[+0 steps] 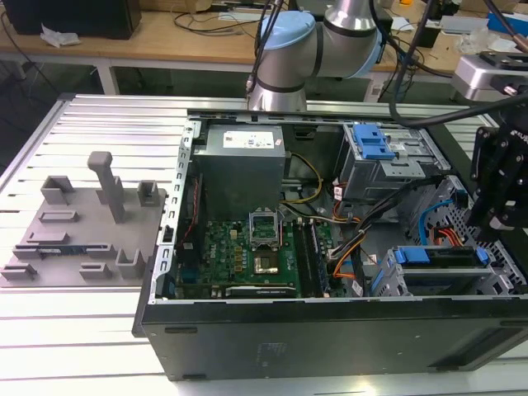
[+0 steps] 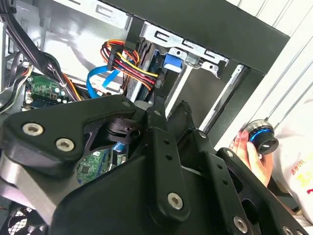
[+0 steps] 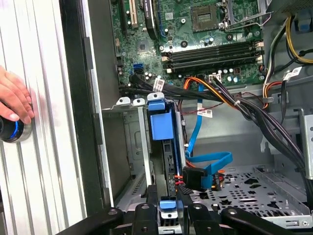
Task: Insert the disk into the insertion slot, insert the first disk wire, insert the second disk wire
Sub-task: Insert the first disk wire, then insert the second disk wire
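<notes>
The disk (image 3: 161, 128), in its bright blue carrier, lies inside the insertion slot (image 3: 128, 147), a grey perforated cage at the case's front corner. In the exterior view the disk (image 1: 437, 257) and the slot (image 1: 386, 279) are at the right. A blue flat wire (image 3: 199, 142) ends in a black plug (image 3: 191, 175) that stands free, away from the disk. A bundle of red, yellow and black wires (image 2: 128, 61) ends in a black plug (image 2: 158, 81) at the disk's rear end. I cannot tell whether that plug is fully seated. My gripper (image 3: 166, 211) hangs over that end of the disk, and it is above the cage's right side (image 1: 499, 194) in the exterior view.
A person's hand (image 3: 12, 100) rests on a round knob (image 3: 10, 129) on the ribbed table beside the case. Thick black cables (image 3: 254, 117) cross the case near the cage. The motherboard (image 1: 247, 260), power supply (image 1: 241, 165) and a taller bay with a blue latch (image 1: 373, 148) take up the case.
</notes>
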You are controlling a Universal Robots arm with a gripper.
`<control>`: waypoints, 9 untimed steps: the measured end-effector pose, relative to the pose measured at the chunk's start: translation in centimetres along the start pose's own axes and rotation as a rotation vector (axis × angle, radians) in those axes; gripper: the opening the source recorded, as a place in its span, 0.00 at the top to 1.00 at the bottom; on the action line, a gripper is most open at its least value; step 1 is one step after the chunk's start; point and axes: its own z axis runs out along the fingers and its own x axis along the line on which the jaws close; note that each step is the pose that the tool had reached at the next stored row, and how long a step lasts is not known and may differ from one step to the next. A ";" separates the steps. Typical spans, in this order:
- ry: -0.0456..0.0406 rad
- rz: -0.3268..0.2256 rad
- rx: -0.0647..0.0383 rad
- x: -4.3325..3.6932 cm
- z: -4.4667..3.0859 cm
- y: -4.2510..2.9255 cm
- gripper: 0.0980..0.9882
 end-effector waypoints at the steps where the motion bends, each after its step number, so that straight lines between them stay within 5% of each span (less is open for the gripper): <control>1: 0.0000 0.000 0.000 0.00 0.00 0.02 0.77; 9: 0.0000 0.000 0.000 0.02 0.00 0.19 0.77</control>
